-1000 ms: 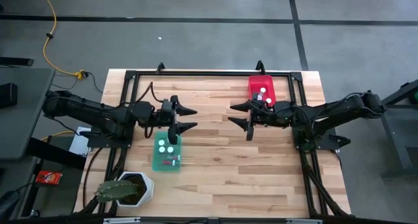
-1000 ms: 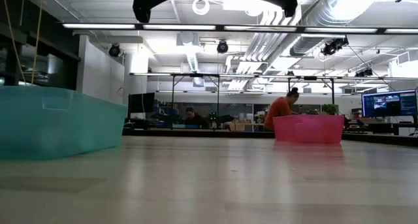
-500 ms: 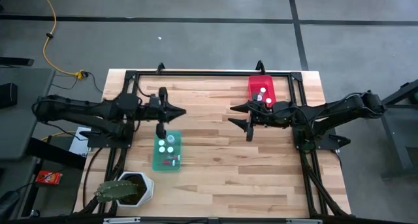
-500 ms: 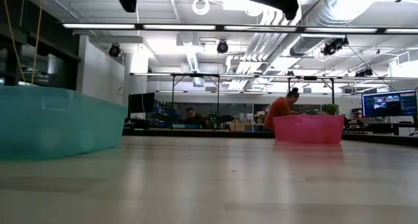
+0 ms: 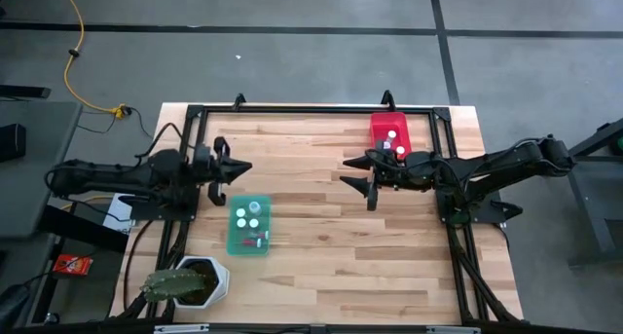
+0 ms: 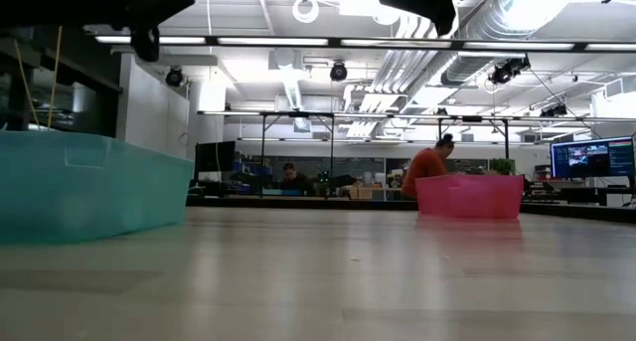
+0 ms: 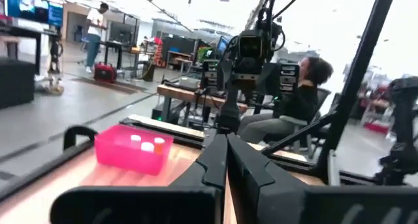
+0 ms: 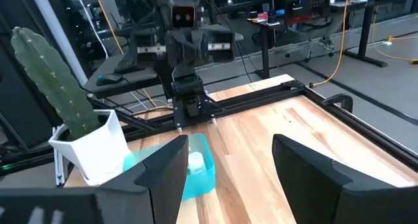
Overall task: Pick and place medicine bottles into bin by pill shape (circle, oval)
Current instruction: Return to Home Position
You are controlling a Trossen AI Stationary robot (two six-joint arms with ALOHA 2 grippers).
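Teal bin (image 5: 232, 242): four upright bottles (image 5: 254, 208); one red bin (image 5: 376, 128); one cactus pot (image 5: 216, 278).

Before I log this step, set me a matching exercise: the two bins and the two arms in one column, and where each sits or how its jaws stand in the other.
Things:
1. red bin
2. teal bin
3. left arm
4. right arm

Place or state:
A. jaws open, right beside the red bin
B. at the table's top edge in the high view, right of centre
C. jaws shut, over the table's left part
D. close to the potted cactus

Pairs: 1-B, 2-D, 3-C, 4-A
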